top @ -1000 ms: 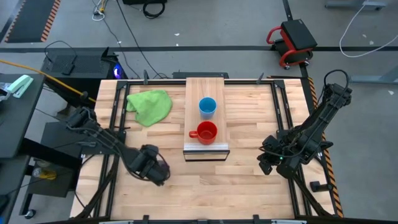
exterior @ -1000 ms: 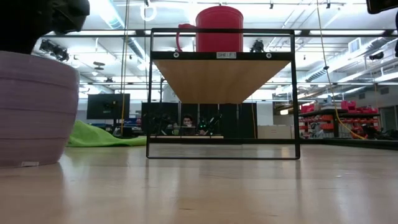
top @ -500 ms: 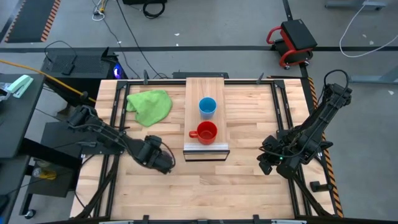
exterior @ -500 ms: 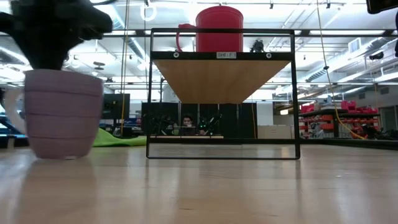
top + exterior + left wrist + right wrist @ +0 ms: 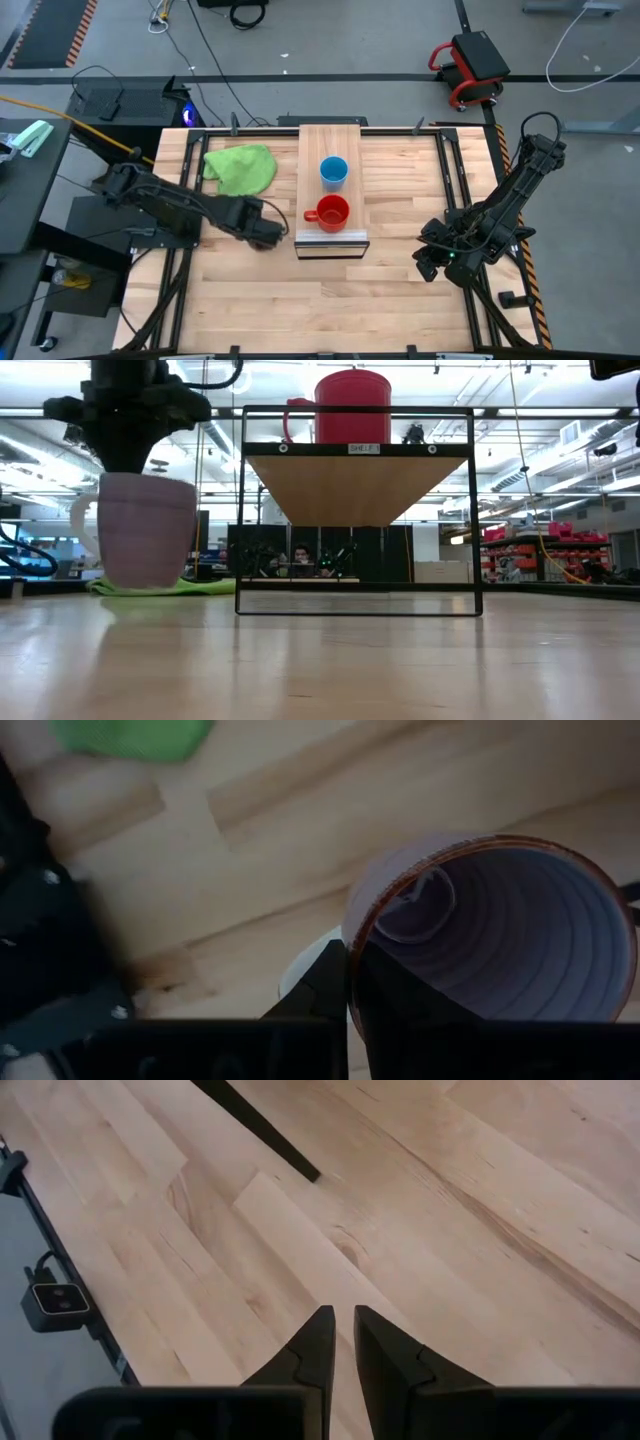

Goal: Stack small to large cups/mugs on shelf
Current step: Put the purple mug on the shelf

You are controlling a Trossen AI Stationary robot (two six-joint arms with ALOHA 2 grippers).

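A red mug [image 5: 331, 212] with a handle stands near the front end of the raised wooden shelf [image 5: 332, 145]. A light-blue cup [image 5: 333, 171] stands behind it. The red mug also shows on top of the shelf [image 5: 356, 485] in the low view [image 5: 352, 406]. My left gripper [image 5: 265, 230] is just left of the shelf's front end, shut on the pale purple mug [image 5: 145, 530], which is upright. My right gripper [image 5: 428, 265] is low over the table's right side, slightly open and empty, as the right wrist view shows [image 5: 340, 1320]. My left gripper [image 5: 350, 952] holds the purple mug by its rim [image 5: 352, 925], beside the pale handle [image 5: 300, 970]. One finger is inside the mug and one outside. The fingers come from above, pointing down. The mug hangs upright below them [image 5: 130, 420], its bottom slightly above the table.
A green cloth [image 5: 241, 168] lies on the table at the far left, behind the left gripper. The shelf rests on a thin black frame [image 5: 240, 510] that is open underneath. Bare wooden tabletop [image 5: 400, 300] spreads in front of and right of the shelf.
My left gripper has carried the purple mug away from the table's near edge, to beside the shelf's front end. The mug has stayed upright and now hangs a little clear of the table.
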